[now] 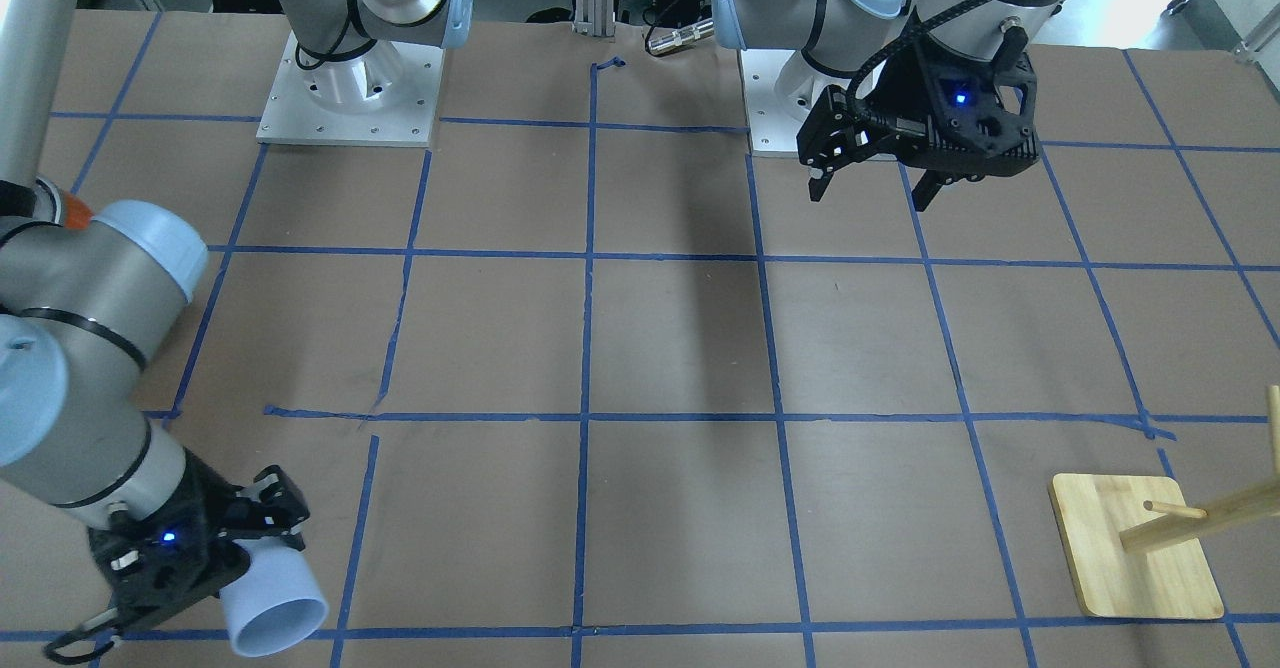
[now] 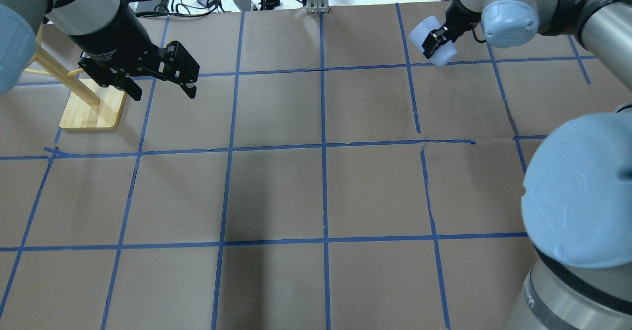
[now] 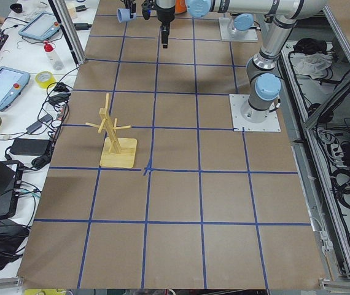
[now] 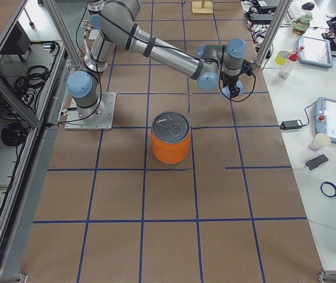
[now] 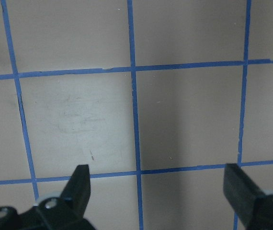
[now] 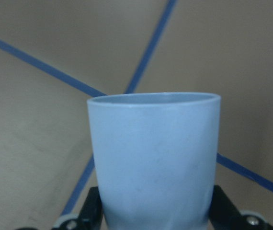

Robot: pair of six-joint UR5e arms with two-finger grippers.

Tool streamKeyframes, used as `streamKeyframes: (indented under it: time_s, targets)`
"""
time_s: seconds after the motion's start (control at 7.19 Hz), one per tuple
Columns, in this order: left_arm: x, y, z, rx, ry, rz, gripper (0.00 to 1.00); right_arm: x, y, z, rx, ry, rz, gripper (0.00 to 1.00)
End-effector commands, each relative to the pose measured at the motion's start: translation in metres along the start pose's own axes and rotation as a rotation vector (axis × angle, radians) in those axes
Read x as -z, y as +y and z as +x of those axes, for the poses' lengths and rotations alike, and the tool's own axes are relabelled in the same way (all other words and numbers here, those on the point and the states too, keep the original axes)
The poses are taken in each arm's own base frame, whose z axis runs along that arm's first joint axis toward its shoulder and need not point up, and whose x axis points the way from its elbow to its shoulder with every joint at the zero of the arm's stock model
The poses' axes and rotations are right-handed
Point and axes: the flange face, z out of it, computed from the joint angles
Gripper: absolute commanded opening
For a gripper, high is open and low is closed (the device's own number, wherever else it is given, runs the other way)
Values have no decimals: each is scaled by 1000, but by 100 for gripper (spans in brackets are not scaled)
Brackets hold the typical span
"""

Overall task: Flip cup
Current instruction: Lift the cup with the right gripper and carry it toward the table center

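As flip appears midway, right tool clamps cup near its base, mouth tipped sideways at far right corner of tabletop, grip leaving rim free for turning. Left tool hangs wide open well away from wooden rack, out of way.

Wooden peg stand rises well away from the left gripper, on its outer side, pegs jutting sideways

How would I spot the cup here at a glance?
On the brown table gridded with blue tape, follow the robot's right arm to the far edge. The cup sits tipped sideways between its black fingers: small, pale blue and plain, unlike the much bigger orange can.
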Motion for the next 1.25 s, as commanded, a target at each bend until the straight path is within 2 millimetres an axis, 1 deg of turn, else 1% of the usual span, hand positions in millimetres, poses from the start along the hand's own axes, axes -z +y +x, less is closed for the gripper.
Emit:
streamKeyframes:
  time_s: [0.0,0.14,0.28,0.42,0.56,0.7,0.83,0.97,1.11]
  targets:
    - [0,0,0,0,0,0,100,-6,-66,-128,326,-1,36,58]
    - [0,0,0,0,0,0,100,-8,-85,-182,444,9,69,58]
    - [1,0,0,3,0,1,100,-14,-92,-206,552,35,58,58]
    - [1,0,0,4,1,3,100,-34,-102,-238,701,52,78,57]
    - [0,0,0,1,1,0,100,-53,-106,-265,851,107,62,58]
    - [0,0,0,1,3,0,100,-65,-102,-280,890,107,34,55]
    - [0,0,0,1,1,1,100,-74,-95,-292,981,95,9,52]
    - [0,0,0,1,3,2,100,-89,-82,-305,1015,66,-15,54]
    - [1,0,0,1,1,1,100,-97,-79,-307,1017,72,-6,55]
